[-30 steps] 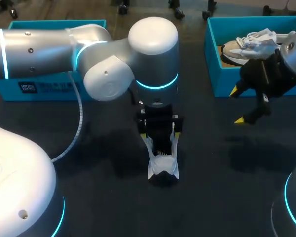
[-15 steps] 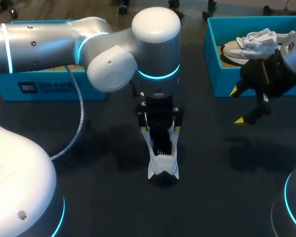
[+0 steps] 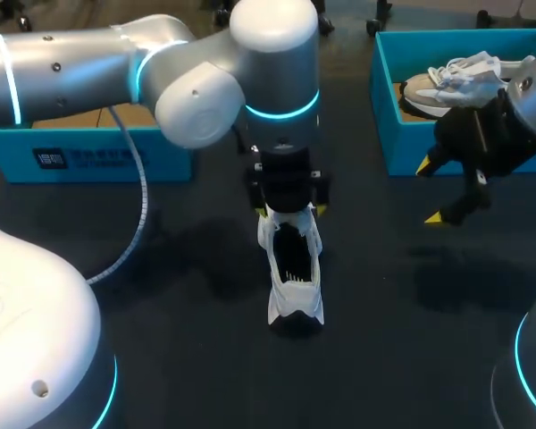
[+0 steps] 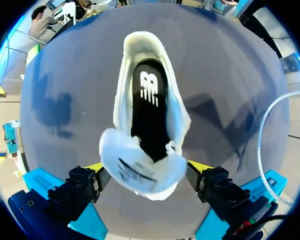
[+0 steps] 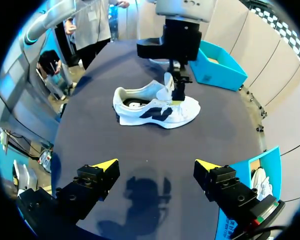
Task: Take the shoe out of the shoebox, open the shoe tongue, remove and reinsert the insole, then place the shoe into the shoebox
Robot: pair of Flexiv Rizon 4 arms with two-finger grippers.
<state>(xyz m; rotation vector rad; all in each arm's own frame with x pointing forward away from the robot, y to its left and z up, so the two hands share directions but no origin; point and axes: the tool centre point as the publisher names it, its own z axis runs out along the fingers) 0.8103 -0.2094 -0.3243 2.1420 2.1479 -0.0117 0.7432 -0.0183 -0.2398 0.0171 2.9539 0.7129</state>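
Left claw open at shoe tongue (image 4: 136,171), white shoe (image 3: 295,290) mid-frame on counter (image 3: 196,357); right claw (image 3: 430,191) released, frame right.

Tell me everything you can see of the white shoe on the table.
The white shoe is a trainer with a dark side marking and a black insole inside. It stands on its sole on the dark table. Its tongue is lifted up at the left claw; the claw is open and does not grip it.
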